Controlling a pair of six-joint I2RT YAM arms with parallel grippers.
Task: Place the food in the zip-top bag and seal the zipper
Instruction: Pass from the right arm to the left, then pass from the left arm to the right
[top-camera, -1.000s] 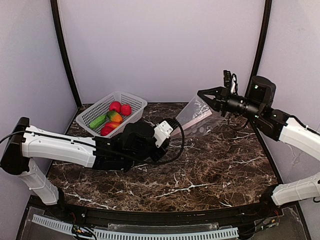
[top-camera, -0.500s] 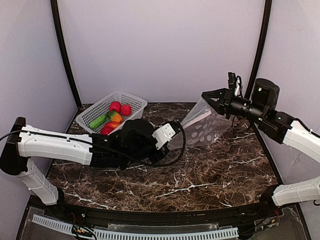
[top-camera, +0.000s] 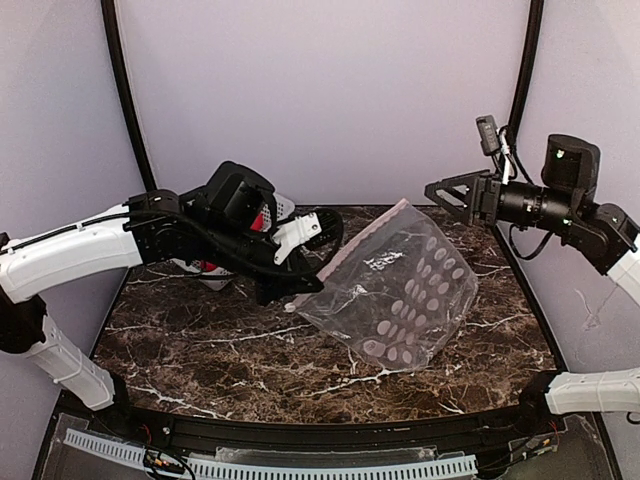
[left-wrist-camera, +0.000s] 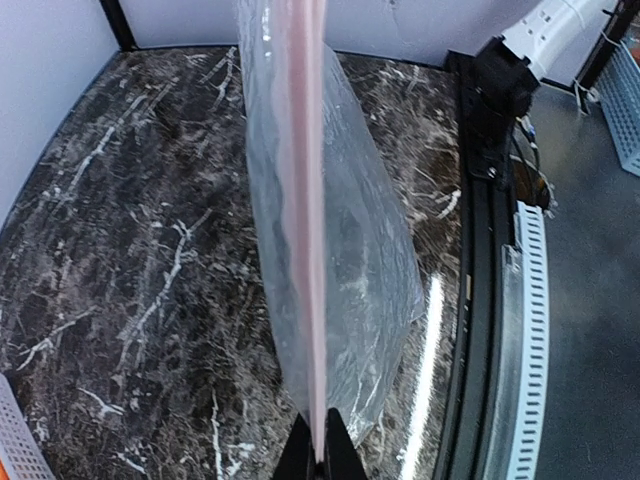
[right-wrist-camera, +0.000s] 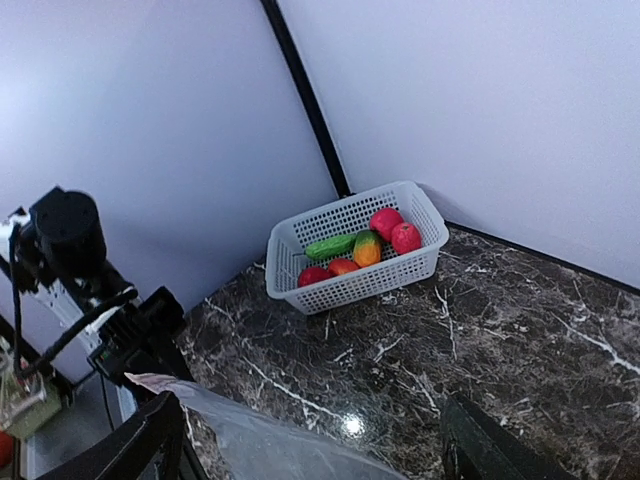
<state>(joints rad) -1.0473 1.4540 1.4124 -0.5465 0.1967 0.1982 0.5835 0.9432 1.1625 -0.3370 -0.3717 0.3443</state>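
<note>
Zip-top bag (top-camera: 400, 290) hangs by its zipper (left-wrist-camera: 305, 200), the strip pinched edge-on in the clenched jaws of the left gripper (left-wrist-camera: 318, 450). The bag's lower part hangs above the desk (top-camera: 250, 350) just right of centre. Left wrist bends down from a raised forearm reaching in from 9 o'clock. Right gripper (top-camera: 440, 196) at 2 o'clock: jaws spread wide, empty, arm level above the desk, apart from the bag. Food (right-wrist-camera: 360, 245) lies in white basket (right-wrist-camera: 350, 280), 10 o'clock corner.
</note>
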